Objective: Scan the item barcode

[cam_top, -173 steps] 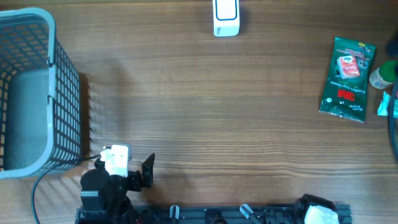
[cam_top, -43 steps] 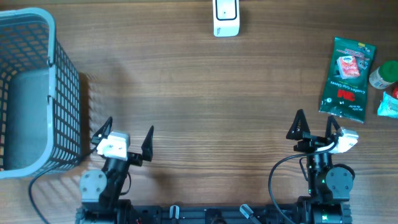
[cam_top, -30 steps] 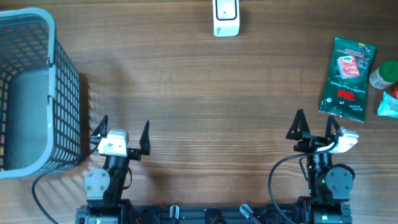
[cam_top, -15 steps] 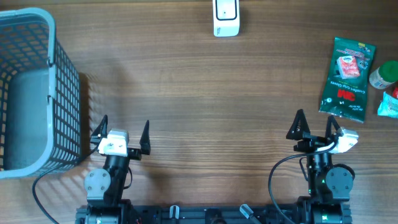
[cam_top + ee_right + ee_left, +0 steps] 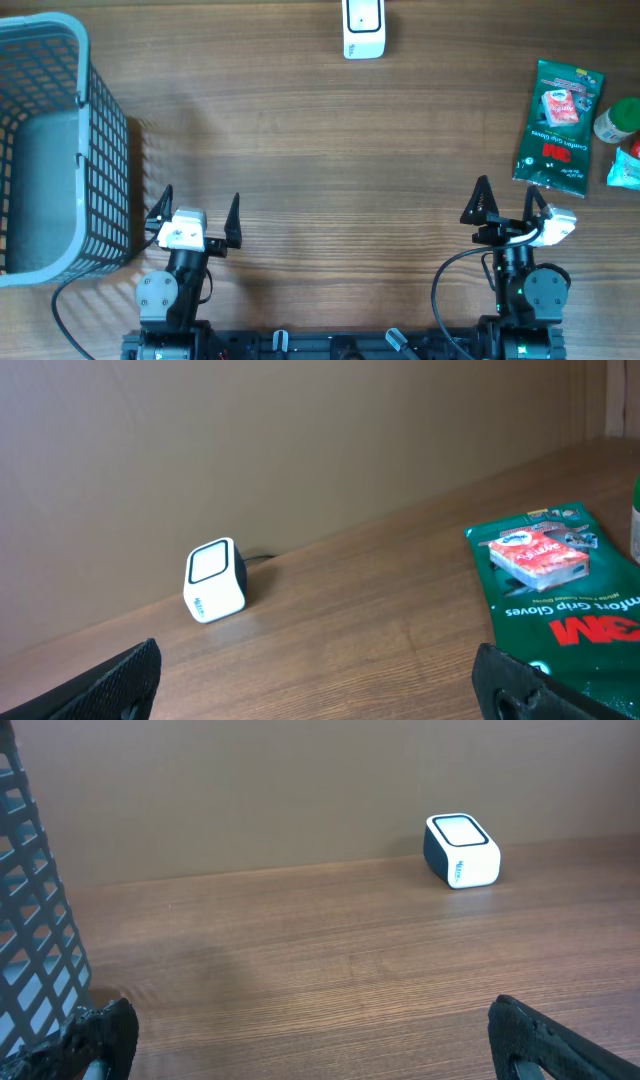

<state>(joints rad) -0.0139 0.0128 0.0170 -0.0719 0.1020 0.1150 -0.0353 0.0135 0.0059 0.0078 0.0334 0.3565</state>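
A green packet of gloves (image 5: 559, 126) lies flat at the table's right side, and the right wrist view shows it too (image 5: 560, 590). A small white barcode scanner (image 5: 363, 28) stands at the far edge in the middle; it also appears in the left wrist view (image 5: 462, 850) and the right wrist view (image 5: 215, 580). My left gripper (image 5: 197, 210) (image 5: 315, 1040) hangs open near the front left, holding nothing. My right gripper (image 5: 508, 205) (image 5: 320, 680) is open near the front right, just short of the packet's near end.
A grey-blue plastic basket (image 5: 100, 150) fills the left side, close beside my left gripper (image 5: 40, 950). A green-capped bottle (image 5: 615, 120) and a teal item (image 5: 625, 168) sit at the right edge beyond the packet.
Since the earliest frame both arms have unfolded over the front of the table, and the left gripper has straightened. Over the last second nothing has moved.
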